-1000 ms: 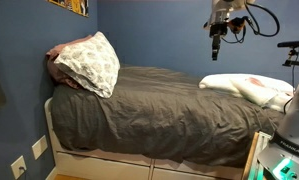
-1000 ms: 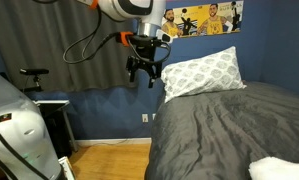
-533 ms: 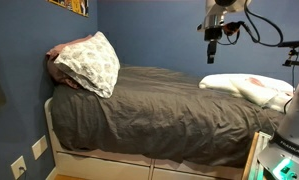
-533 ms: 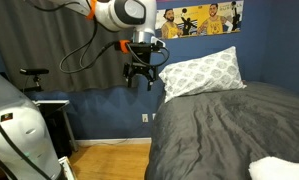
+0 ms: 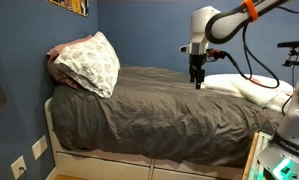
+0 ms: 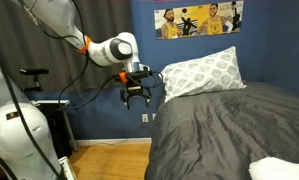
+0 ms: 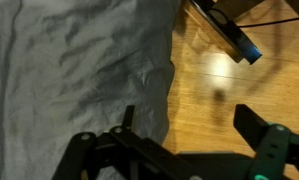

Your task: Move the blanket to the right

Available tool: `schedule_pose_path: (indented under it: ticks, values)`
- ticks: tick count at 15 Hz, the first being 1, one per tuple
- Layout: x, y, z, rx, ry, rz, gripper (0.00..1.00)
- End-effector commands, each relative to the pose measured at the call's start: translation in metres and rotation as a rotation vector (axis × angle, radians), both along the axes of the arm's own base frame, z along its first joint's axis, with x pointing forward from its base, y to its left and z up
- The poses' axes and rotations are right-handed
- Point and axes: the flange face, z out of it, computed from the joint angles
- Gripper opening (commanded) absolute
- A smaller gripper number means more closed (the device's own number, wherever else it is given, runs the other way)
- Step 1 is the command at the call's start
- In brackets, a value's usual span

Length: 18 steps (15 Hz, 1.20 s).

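In an exterior view the claw (image 5: 198, 80) hangs by the floor-side edge of the dark grey blanket (image 5: 139, 112) spread over the bed, lower than a second ago. In an exterior view the claw (image 6: 136, 97) is spread apart and empty. The wrist view shows the blanket's edge beside the wooden floor (image 7: 214, 90); descending here risks pinching air.

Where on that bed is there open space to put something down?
The broad middle of the grey blanket, between the patterned pillow and the white folded bedding, lies bare. Both ends are crowded. The wood floor alongside is open too, below the gripper.
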Motion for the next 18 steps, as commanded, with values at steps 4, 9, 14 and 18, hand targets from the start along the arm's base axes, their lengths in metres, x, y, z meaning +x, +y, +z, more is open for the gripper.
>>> schedule_pose_path:
  ticks: [4, 9, 14, 18]
  values:
    - [0.013, 0.003, -0.051, -0.058, -0.109, 0.193, 1.0]
    - [0.017, 0.0, -0.073, -0.067, -0.123, 0.247, 1.0]
    - [0.026, 0.0, -0.068, -0.149, -0.347, 0.454, 1.0]
    - [0.029, -0.01, -0.063, -0.141, -0.494, 0.353, 1.0]
